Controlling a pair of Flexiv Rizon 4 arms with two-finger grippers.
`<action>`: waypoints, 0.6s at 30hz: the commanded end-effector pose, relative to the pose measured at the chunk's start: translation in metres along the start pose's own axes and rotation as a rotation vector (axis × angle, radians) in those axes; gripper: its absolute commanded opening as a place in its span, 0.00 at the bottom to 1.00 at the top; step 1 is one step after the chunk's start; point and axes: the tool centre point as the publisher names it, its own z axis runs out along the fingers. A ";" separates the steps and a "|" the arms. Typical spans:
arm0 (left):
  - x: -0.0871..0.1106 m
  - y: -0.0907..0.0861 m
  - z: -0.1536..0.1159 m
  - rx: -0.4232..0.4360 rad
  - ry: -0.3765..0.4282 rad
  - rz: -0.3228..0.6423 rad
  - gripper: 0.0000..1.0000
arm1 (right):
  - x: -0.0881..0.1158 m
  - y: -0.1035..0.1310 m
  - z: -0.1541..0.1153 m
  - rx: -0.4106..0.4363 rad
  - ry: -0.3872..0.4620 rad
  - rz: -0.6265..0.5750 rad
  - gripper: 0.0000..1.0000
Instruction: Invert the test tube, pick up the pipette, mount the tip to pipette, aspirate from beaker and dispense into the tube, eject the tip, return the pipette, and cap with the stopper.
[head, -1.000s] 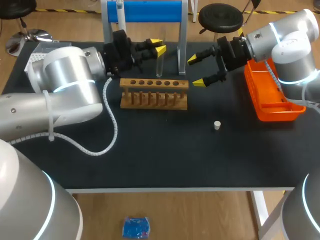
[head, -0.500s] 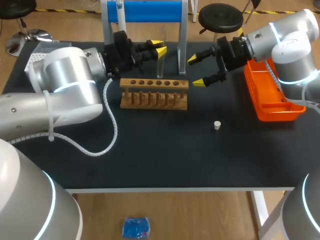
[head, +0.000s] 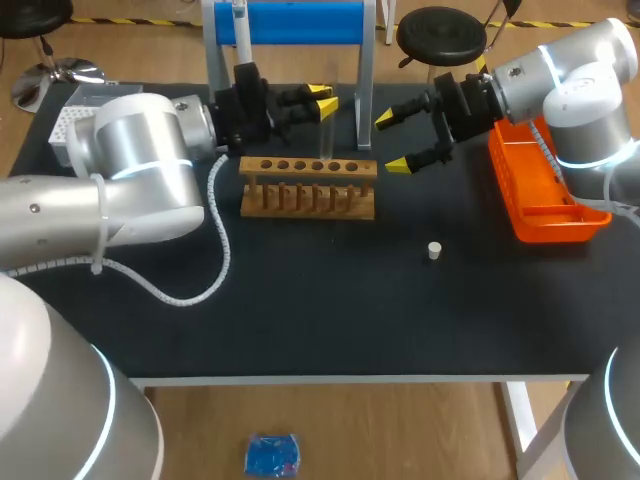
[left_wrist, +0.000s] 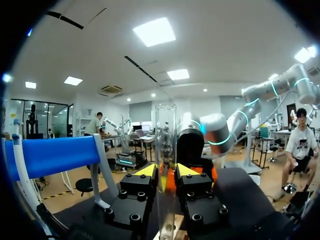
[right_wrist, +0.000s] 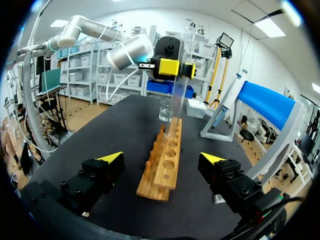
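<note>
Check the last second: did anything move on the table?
The left gripper, shut on the test tube, edged slightly right above the rack, taking the tube along. The right gripper, open, the stopper and the rack stayed put.

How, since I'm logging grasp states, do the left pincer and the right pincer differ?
The left pincer is shut on the upright clear test tube; the right pincer is open and holds nothing. The left pincer's fingers stand close together, the right pincer's far apart. Both have yellow tips and hang above the table near the wooden rack.
</note>
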 end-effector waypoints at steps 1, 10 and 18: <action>-0.009 0.000 -0.004 -0.017 0.066 -0.010 0.00 | -0.001 0.000 -0.001 0.002 0.002 0.000 1.00; -0.011 0.008 -0.009 -0.001 0.070 -0.009 0.00 | -0.001 0.000 -0.001 0.002 0.002 0.000 1.00; -0.012 0.017 -0.010 0.015 0.053 -0.009 0.00 | -0.001 0.000 -0.001 0.002 0.002 0.000 1.00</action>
